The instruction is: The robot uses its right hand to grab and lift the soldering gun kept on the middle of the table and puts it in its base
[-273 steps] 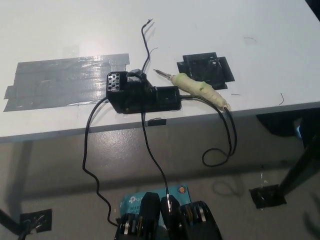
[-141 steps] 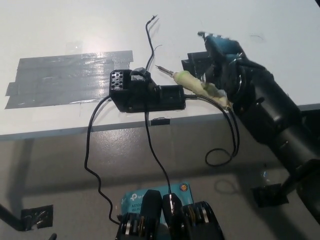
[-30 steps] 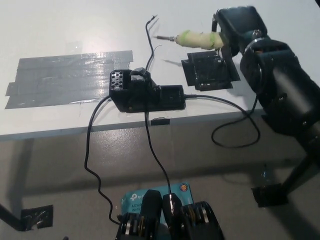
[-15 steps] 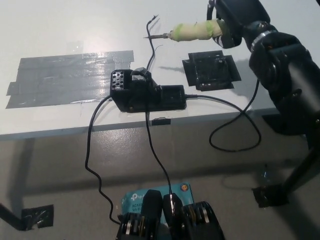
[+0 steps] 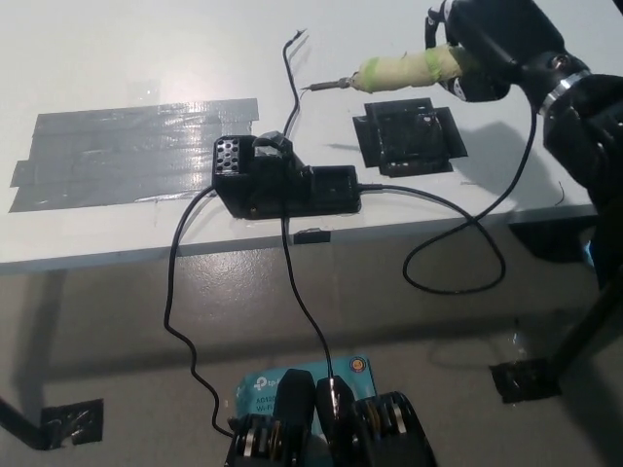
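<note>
We see our right hand (image 5: pixel 492 49) closed around the iron (image 5: pixel 409 71), held above the desk (image 5: pixel 117 58); its tip points left; the base (image 5: pixel 282 180) sits lower left of the hand.

The base (image 5: pixel 282 185) is sitting near the front edge of the table (image 5: pixel 146 49), with a strip of tape (image 5: pixel 127 151) lying to its left. A square patch (image 5: pixel 409 138) is lying to the right of the base and slightly behind it. The right hand (image 5: pixel 487 49) is holding the soldering gun (image 5: pixel 404 73) above the patch, tip pointing left. Its cord (image 5: pixel 467 243) is hanging over the table's front edge.
</note>
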Robot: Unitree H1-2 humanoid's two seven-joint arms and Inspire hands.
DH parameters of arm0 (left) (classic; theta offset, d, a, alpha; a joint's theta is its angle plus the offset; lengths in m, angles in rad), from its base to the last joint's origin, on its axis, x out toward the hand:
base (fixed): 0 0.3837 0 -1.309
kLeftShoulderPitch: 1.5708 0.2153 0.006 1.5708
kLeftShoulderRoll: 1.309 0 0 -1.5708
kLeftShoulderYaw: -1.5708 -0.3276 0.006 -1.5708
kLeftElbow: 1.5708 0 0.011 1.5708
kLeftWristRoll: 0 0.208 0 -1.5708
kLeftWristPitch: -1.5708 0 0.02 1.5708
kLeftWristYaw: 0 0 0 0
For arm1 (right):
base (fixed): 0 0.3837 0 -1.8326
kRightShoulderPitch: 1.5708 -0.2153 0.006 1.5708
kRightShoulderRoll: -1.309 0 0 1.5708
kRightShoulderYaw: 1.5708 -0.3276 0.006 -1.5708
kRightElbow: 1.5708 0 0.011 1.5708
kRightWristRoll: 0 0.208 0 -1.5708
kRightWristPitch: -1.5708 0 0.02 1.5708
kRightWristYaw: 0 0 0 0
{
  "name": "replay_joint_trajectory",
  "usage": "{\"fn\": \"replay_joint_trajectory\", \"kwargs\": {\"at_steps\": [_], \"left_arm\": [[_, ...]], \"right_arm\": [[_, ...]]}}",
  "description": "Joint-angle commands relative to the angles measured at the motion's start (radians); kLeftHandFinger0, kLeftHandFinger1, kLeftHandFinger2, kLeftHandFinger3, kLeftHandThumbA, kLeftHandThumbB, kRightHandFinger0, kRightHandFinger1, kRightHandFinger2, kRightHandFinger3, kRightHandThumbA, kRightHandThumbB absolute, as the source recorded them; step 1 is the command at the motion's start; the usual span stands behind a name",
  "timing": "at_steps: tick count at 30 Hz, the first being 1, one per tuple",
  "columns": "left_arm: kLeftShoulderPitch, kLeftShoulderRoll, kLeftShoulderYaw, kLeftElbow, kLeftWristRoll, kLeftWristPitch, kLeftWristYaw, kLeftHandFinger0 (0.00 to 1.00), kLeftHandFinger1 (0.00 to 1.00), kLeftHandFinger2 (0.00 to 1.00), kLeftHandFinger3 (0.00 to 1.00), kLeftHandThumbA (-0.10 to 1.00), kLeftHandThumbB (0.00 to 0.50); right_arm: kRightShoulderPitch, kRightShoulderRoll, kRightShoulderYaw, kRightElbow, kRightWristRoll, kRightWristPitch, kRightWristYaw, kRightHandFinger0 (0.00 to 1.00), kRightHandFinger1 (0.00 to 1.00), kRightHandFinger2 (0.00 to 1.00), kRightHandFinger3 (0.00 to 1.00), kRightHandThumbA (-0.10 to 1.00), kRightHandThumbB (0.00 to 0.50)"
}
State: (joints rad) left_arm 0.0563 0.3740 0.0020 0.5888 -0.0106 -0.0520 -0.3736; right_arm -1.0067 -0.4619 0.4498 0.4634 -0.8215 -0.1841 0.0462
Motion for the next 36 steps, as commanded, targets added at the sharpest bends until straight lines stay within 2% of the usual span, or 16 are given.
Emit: {"fn": "replay_joint_trajectory", "kwargs": {"at_steps": [1,3,5,8,10,13,15,18,21,24,28,29,31,32,34,36], "left_arm": [[0.000,0.024,-0.001,0.003,0.007,-0.036,0.011,0.00,0.00,0.30,0.60,1.00,0.500],[-0.001,0.023,-0.002,0.006,0.008,-0.036,0.012,0.00,0.00,0.30,0.60,1.00,0.500],[0.000,0.024,-0.004,0.006,0.019,-0.037,0.022,0.00,0.00,0.31,0.59,1.00,0.500],[0.000,0.022,-0.003,0.001,0.018,-0.028,0.022,0.00,0.00,0.29,0.60,1.00,0.500],[0.002,0.024,-0.003,0.000,0.015,-0.032,0.014,0.00,0.01,0.31,0.63,1.00,0.500],[0.001,0.024,-0.002,0.004,0.015,-0.040,0.015,0.00,0.00,0.30,0.60,1.00,0.500],[0.004,0.022,-0.005,-0.007,0.021,-0.031,0.018,0.00,0.00,0.30,0.60,1.00,0.500],[0.002,0.022,-0.001,-0.015,0.018,-0.027,0.016,0.00,0.00,0.29,0.60,1.00,0.500],[0.001,0.020,0.002,-0.022,0.011,-0.018,0.010,0.00,0.02,0.29,0.59,1.00,0.500],[-0.003,0.019,0.000,-0.017,0.018,-0.022,0.016,0.00,0.00,0.29,0.57,1.00,0.500],[-0.009,0.015,0.002,-0.008,0.014,-0.026,0.015,0.00,0.00,0.29,0.57,1.00,0.500],[-0.007,0.016,0.000,-0.017,0.017,-0.021,0.015,0.00,0.00,0.29,0.58,1.00,0.500],[-0.006,0.018,-0.001,-0.023,0.017,-0.024,0.012,0.00,0.01,0.28,0.58,1.00,0.500],[-0.006,0.019,-0.001,-0.023,0.022,-0.027,0.015,0.00,0.01,0.28,0.60,1.00,0.500],[-0.005,0.019,-0.002,-0.024,0.021,-0.027,0.011,0.00,0.02,0.28,0.60,1.00,0.500],[-0.010,0.016,-0.001,-0.016,0.022,-0.028,0.015,0.00,0.00,0.29,0.60,1.00,0.500]], "right_arm": [[-0.022,-0.035,-0.047,-0.046,0.033,-0.106,-0.077,0.00,0.00,0.02,0.10,-0.10,0.239],[-0.019,-0.034,-0.054,-0.045,0.029,-0.114,-0.078,0.00,0.00,0.12,0.19,-0.10,0.247],[-0.010,-0.032,-0.062,-0.060,0.037,-0.116,-0.062,0.00,0.01,0.13,0.24,-0.10,0.254],[-0.007,-0.028,-0.067,-0.062,0.023,-0.132,-0.068,0.00,0.00,0.20,0.23,-0.10,0.264],[-0.002,-0.025,-0.066,-0.073,0.012,-0.129,-0.065,0.00,0.00,0.22,0.24,-0.10,0.325],[0.009,-0.017,-0.066,-0.087,0.013,-0.127,-0.051,0.00,0.00,0.26,0.23,-0.10,0.279],[0.018,-0.010,-0.070,-0.090,0.019,-0.129,-0.055,0.00,0.00,0.25,0.20,-0.10,0.207],[0.017,0.007,-0.071,-0.080,0.024,-0.134,-0.053,0.00,0.00,0.12,0.20,-0.10,0.186],[0.014,0.019,-0.067,-0.087,0.016,-0.126,-0.042,0.00,0.00,0.18,0.21,-0.10,0.221],[0.012,0.034,-0.063,-0.080,0.017,-0.118,-0.030,0.00,0.00,0.00,0.20,-0.10,0.241],[0.008,0.045,-0.063,-0.076,0.010,-0.090,-0.003,0.00,0.00,0.04,0.17,-0.10,0.233],[0.005,0.047,-0.063,-0.069,0.008,-0.090,-0.004,0.00,0.00,0.11,0.16,-0.10,0.236],[0.004,0.049,-0.064,-0.061,0.003,-0.093,-0.014,0.00,0.00,0.00,0.12,-0.10,0.252],[0.004,0.051,-0.065,-0.055,0.003,-0.098,-0.021,0.00,0.00,0.10,0.10,-0.10,0.252],[0.005,0.051,-0.063,-0.053,-0.001,-0.101,-0.021,0.00,0.00,0.01,0.10,-0.10,0.253],[0.007,0.052,-0.057,-0.050,-0.014,-0.098,-0.023,0.00,0.00,0.00,0.11,-0.10,0.255]]}}
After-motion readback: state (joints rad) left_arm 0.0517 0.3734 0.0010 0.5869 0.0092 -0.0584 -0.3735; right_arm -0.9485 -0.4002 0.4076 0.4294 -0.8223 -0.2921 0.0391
